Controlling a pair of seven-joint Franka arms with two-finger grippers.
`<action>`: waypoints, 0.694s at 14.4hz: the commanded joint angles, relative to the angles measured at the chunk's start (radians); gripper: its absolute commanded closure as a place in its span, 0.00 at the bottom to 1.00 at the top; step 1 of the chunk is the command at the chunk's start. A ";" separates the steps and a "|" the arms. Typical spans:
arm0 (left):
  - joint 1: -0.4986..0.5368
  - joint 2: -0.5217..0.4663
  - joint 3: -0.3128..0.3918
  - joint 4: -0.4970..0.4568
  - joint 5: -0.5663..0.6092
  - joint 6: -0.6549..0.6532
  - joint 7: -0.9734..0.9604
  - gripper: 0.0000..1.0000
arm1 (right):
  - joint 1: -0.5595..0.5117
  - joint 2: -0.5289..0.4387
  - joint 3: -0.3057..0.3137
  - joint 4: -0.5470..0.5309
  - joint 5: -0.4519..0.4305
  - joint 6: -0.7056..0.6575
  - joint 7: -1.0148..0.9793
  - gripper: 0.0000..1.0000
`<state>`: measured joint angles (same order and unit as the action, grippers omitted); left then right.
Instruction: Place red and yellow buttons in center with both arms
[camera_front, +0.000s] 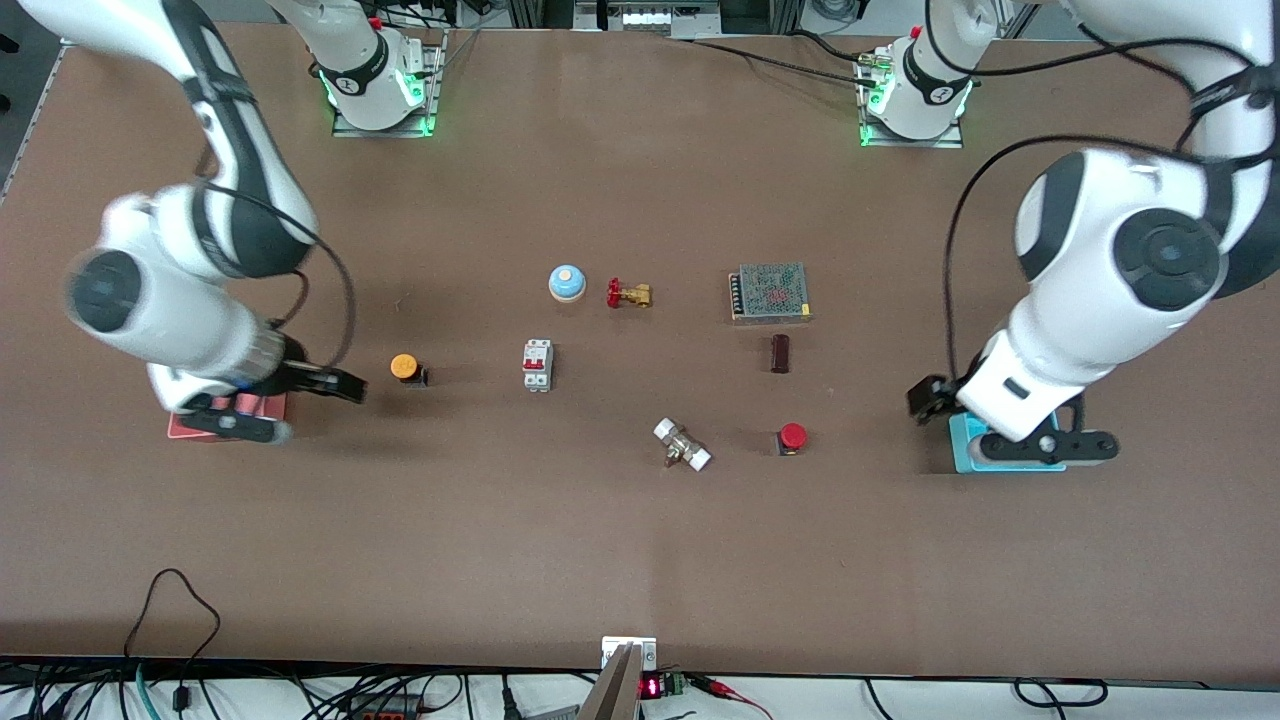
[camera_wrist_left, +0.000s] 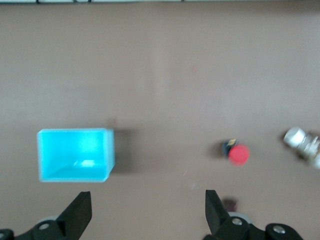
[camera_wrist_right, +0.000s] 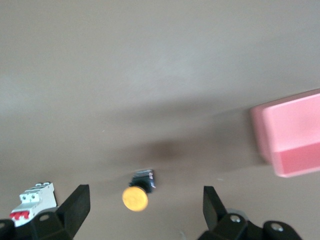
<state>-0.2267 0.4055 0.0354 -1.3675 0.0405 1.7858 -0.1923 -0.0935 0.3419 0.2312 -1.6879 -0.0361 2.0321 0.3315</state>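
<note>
Tabletop (camera_front: 640, 540): I saw brown, cluttered.
Yellow button (camera_front: 405, 368): beside the pink tray (camera_front: 270, 408).
Red button (camera_front: 792, 437): near the cyan tray (camera_front: 965, 450).
Right gripper (camera_wrist_right: 145, 212): spread, over the pink tray.
Left gripper (camera_wrist_left: 148, 212): spread, over the cyan tray.

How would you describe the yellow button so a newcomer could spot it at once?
Start at the pink tray at the right arm's end of the table, under the open right gripper. Beside it, toward the centre, stands the yellow button. Its round yellow-orange cap on a black base sets it apart from the white circuit breaker next along.
</note>
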 joint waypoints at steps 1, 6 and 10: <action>0.041 -0.039 -0.003 0.036 0.019 -0.123 0.143 0.00 | -0.023 -0.113 -0.064 0.040 0.025 -0.130 -0.118 0.00; 0.194 -0.103 -0.012 -0.059 0.019 -0.114 0.319 0.00 | -0.023 -0.277 -0.127 0.040 0.022 -0.311 -0.227 0.00; 0.213 -0.218 -0.014 -0.210 0.018 -0.065 0.304 0.00 | -0.023 -0.290 -0.133 0.037 0.027 -0.343 -0.221 0.00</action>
<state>-0.0124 0.3039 0.0377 -1.4350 0.0452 1.6735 0.1130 -0.1190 0.0527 0.1067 -1.6342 -0.0305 1.6916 0.1231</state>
